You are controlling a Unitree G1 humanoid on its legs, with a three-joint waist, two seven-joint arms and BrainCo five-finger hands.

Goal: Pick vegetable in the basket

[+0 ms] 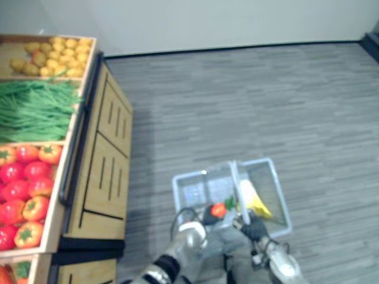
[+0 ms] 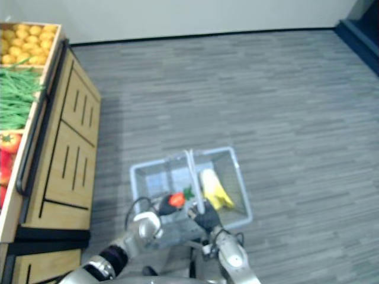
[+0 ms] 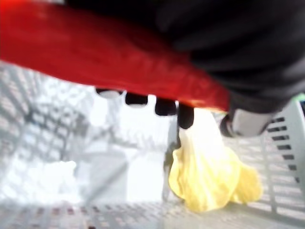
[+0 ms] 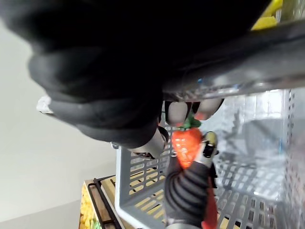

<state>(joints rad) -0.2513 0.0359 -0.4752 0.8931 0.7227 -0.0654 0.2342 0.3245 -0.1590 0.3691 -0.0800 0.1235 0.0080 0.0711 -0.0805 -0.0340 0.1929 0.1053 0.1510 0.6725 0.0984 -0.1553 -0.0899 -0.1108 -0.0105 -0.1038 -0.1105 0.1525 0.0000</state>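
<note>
While poised above the near side of the grey basket for dropping in: red vegetable, clamped in curled left hand. Alongside, right hand closed round basket handle, steadying the load. Inside, yellow item, right-hand half. Farther left, wooden produce stand, likely source.

Both head views look steeply down from above onto the grey floor, with the produce stand at the left and the basket near, low in the middle. The right eye view sits slightly further right, so its left edge cuts the produce stand. The left wrist view looks from very close past the left robot hand and the red vegetable down into the basket. The right wrist view peers from under the right robot hand and the handle, leftward across the basket towards the produce stand. All four views share the basket.
</note>
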